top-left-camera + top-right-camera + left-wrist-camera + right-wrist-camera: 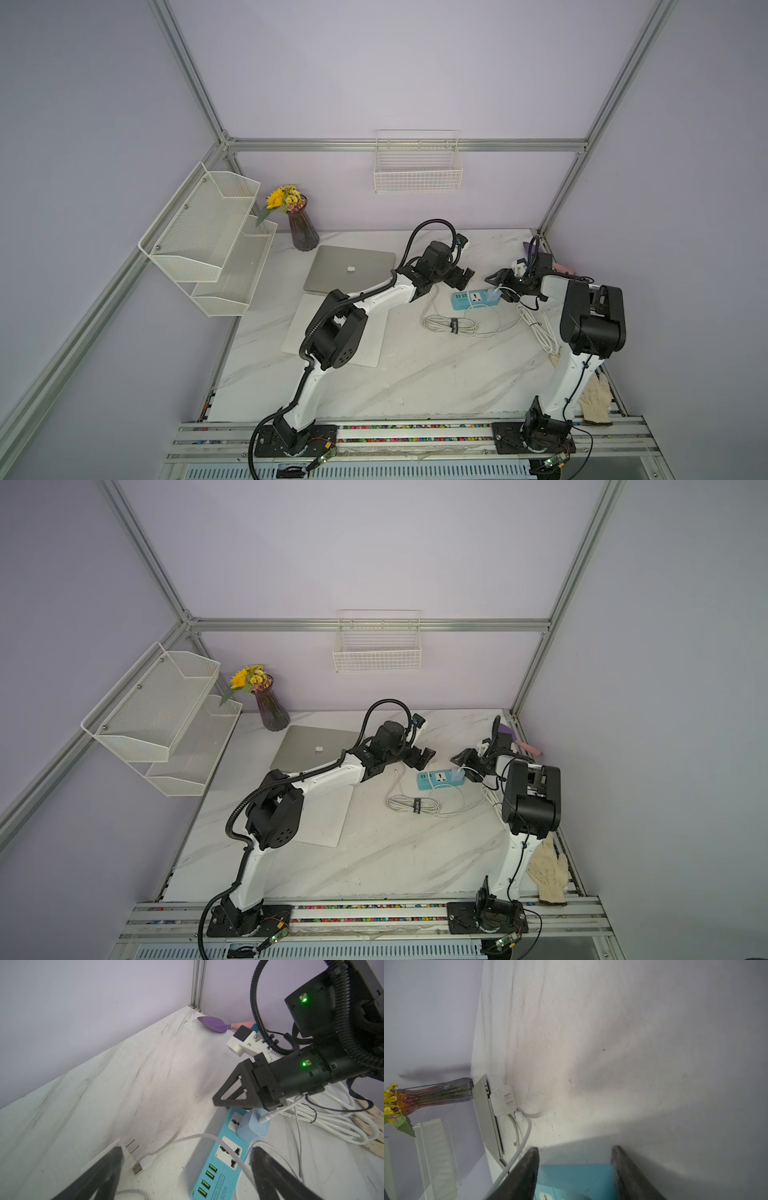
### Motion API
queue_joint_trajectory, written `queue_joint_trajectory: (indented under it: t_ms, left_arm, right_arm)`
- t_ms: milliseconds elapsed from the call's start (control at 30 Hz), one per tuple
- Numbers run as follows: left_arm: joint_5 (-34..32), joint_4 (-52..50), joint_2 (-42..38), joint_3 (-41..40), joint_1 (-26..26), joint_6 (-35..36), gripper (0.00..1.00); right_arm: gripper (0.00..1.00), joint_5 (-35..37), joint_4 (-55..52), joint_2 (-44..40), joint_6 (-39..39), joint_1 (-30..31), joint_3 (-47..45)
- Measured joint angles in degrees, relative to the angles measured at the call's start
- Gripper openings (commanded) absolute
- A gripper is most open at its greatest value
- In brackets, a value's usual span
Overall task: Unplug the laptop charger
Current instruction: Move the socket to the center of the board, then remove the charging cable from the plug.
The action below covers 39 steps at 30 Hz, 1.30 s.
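Left claw is spread about as wide as it goes and isn't holding anything. It's hanging well above the counter, near the laptop charger. The charger is lying loose on the counter with both prongs bare, right beside the edge of the closed laptop and not in any socket. Right claw is partway open and straddles the end of the light-blue power strip, one finger on each side; can't tell if it's actually pinching it. A pale blue adapter is plugged into that strip, and a tied bundle of white cord sits near it on the robot's side.
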Motion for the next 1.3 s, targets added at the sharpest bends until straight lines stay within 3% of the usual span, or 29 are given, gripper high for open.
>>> queue_joint_trajectory:
  t_ms: [200, 400, 533, 633, 833, 1300]
  left_arm:
    - [1.95, 1.6, -0.07, -0.61, 0.92, 1.7, 0.95]
    - [8.0, 6.05, -0.52, -4.24, 0.68, 5.55, 0.94]
    - [9.79, 5.81, 1.11, 0.79, -0.7, 9.49, 0.89]
    - [11.3, 7.39, 2.82, 5.01, -2.34, 11.32, 0.77]
    - [13.4, 8.24, 10.29, 13.7, -4.83, 13.68, 0.78]
    - [15.3, 7.52, 17.49, 14.95, -4.11, 13.97, 0.76]
  right_arm:
    - [0.6, -0.55, 0.83, -2.97, 1.84, 0.31, -2.01]
    - [0.6, 0.59, -1.09, -4.66, 1.51, 0.39, 1.31]
    - [0.6, 4.11, -3.58, -8.22, -0.39, 0.39, 4.7]
    - [0.6, 6.6, -5.18, -11.74, -2.01, 0.39, 6.54]
    - [0.6, 8.57, -5.81, -15.89, -3.85, 0.39, 7.3]
    - [0.59, 5.73, -4.94, -16.79, -4.44, 0.39, 5.92]
